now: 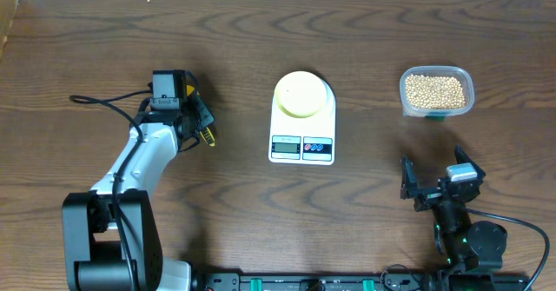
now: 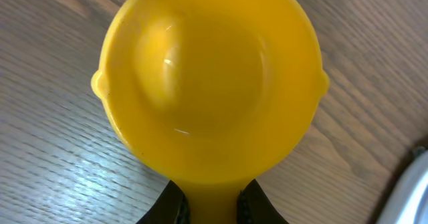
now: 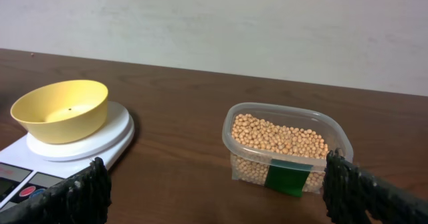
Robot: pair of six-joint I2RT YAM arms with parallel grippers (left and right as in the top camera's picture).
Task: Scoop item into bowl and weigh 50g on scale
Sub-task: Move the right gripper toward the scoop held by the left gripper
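Nearest the lens, an empty yellow measuring scoop [image 2: 210,83] fills the left wrist view above the wooden surface [image 2: 53,150], its handle clamped in the left end effector [image 2: 212,210]. Soybeans [image 3: 281,138] heaped in the clear tub [image 3: 227,134], well right of the pale bowl [image 3: 63,114] on the white scale [image 3: 114,134], look hard, light and prone to rolling, so they want scooping, not pinching. Right end effector [image 3: 217,187] sits near the tub, fingers [image 3: 80,190] wide apart, empty.

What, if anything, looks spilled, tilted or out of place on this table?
Nothing stands out. The small tan beans all sit inside the clear plastic tub, none spilled; the pale yellow round bowl stands upright on the white flat scale.
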